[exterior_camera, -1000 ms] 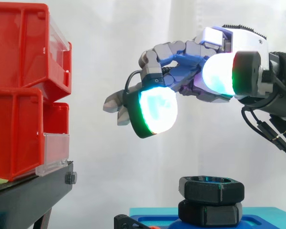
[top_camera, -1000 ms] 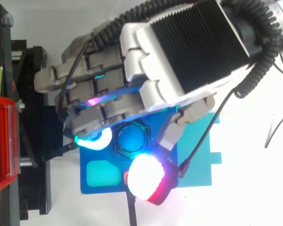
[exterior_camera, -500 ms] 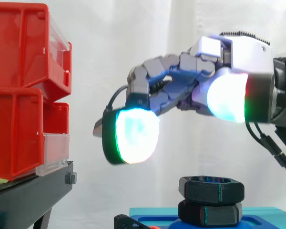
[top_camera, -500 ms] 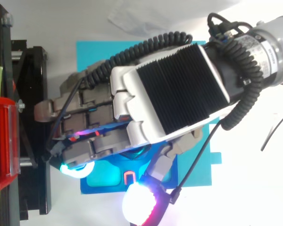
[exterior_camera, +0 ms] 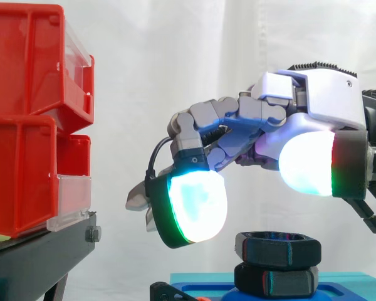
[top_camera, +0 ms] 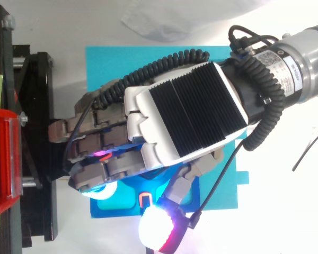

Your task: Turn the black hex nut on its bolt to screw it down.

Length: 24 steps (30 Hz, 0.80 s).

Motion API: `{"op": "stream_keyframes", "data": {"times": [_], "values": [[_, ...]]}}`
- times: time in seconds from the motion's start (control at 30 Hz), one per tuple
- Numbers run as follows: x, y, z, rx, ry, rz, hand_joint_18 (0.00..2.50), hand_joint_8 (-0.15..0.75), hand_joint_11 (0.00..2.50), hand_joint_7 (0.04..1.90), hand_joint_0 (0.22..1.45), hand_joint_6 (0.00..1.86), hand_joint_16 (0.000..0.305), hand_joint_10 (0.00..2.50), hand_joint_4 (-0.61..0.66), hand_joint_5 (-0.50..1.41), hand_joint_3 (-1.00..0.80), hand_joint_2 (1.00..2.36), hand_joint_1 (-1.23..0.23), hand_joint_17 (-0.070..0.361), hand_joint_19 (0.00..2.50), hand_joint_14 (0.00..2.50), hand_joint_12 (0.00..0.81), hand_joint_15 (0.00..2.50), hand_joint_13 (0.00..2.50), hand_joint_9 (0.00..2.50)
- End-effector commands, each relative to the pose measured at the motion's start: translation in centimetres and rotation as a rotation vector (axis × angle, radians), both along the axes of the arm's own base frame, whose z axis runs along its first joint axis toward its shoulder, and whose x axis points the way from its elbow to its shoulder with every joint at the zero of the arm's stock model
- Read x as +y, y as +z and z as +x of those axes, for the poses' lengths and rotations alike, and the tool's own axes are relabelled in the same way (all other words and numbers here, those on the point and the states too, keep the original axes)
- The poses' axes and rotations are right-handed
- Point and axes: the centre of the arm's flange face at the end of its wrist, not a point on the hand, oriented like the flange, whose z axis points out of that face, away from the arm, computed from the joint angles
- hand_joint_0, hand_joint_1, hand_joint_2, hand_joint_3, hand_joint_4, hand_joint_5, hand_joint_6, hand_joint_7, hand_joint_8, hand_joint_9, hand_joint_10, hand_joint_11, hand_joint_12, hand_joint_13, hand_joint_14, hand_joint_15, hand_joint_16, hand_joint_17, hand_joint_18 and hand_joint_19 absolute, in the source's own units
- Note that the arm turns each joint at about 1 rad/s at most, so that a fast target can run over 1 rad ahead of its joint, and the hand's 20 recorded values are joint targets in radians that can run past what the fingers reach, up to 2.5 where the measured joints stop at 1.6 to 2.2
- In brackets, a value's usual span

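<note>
The black hex nut (exterior_camera: pixel 277 249) sits on its bolt above a second black hex piece (exterior_camera: pixel 276 279), on a blue fixture (exterior_camera: pixel 344 281) that appears at the lower middle in the top view (top_camera: pixel 114 203). My hand (exterior_camera: pixel 313 106) hovers just above the nut without touching it. One glowing fingertip pad (exterior_camera: pixel 194 207) hangs to the nut's left, and the thumb pad (exterior_camera: pixel 310 163) is above its right side. The two pads stand farther apart than the nut is wide and hold nothing. From above, the hand (top_camera: pixel 185 116) covers the nut.
Red bins (exterior_camera: pixel 31 113) are stacked on a black stand (exterior_camera: pixel 37 257) at the left, close to the fingertips. A cyan sheet (top_camera: pixel 111 63) lies under the fixture. White curtain fills the background.
The hand has come down toward the nut, and its fingertip pad now hangs lower, beside the nut's top. The nut has not moved.
</note>
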Motion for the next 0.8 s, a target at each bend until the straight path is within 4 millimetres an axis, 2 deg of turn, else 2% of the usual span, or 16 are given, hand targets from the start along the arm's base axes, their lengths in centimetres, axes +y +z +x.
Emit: {"op": "stream_keyframes", "data": {"times": [0.0,0.13,0.3,0.4,0.77], "values": [[-0.2,-0.2,-0.2,0.013,0.001,-0.004,0.56,0.290,0.30,1.42,0.45,0.50,0.062,0.01,0.27,-0.05,-0.50,1.00,-0.32,0.139,0.45,0.00,0.379,0.07,0.49,0.72],[-0.4,-0.3,-0.3,0.015,0.004,-0.009,0.56,0.292,0.30,1.41,0.45,0.50,0.062,0.01,0.27,-0.05,-0.50,1.00,-0.31,0.139,0.45,0.00,0.380,0.08,0.50,0.72],[-0.6,-2.5,-1.3,0.056,0.001,-0.011,0.56,0.296,0.30,1.41,0.45,0.50,0.062,0.01,0.27,-0.05,-0.50,1.00,-0.30,0.139,0.45,0.00,0.379,0.07,0.50,0.73],[-0.6,-2.9,-1.4,0.054,0.001,-0.011,0.56,0.293,0.30,1.42,0.45,0.50,0.061,0.01,0.26,-0.05,-0.50,1.00,-0.30,0.138,0.44,0.00,0.378,0.08,0.50,0.73],[-0.7,-2.8,-1.3,0.034,0.000,-0.008,0.57,0.295,0.30,1.41,0.45,0.53,0.061,0.01,0.27,-0.05,-0.50,1.00,-0.29,0.138,0.44,0.00,0.377,0.08,0.51,0.74]]}}
